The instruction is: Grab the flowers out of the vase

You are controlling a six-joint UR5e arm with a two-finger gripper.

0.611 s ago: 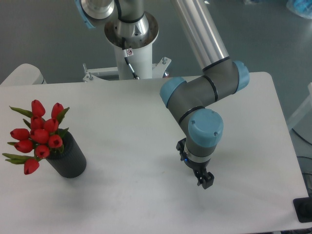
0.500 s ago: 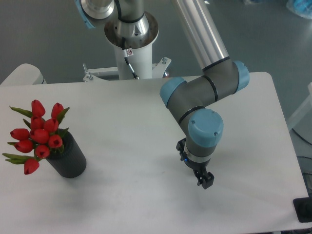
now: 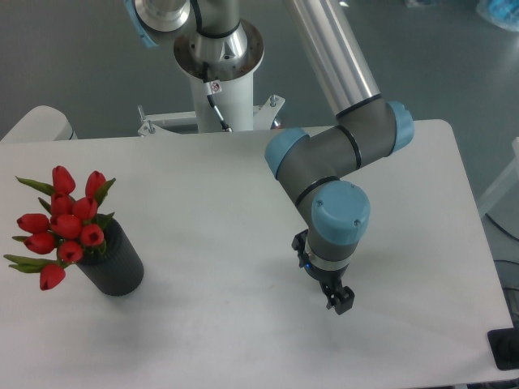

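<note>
Red flowers (image 3: pixel 63 224) in vase (image 3: pixel 116 265) sit well apart from jaws.

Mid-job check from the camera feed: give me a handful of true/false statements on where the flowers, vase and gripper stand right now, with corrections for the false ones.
1. The flowers sit in the vase. True.
2. The vase lies tipped over on the table. False: it stands on its base, near the left edge.
3. The gripper is holding the flowers. False: it holds nothing and is well to the right of them, low over bare table.
4. The tulip buds are red with green leaves. True.
5. The gripper is directly above the vase mouth. False: a wide stretch of table separates them.
</note>
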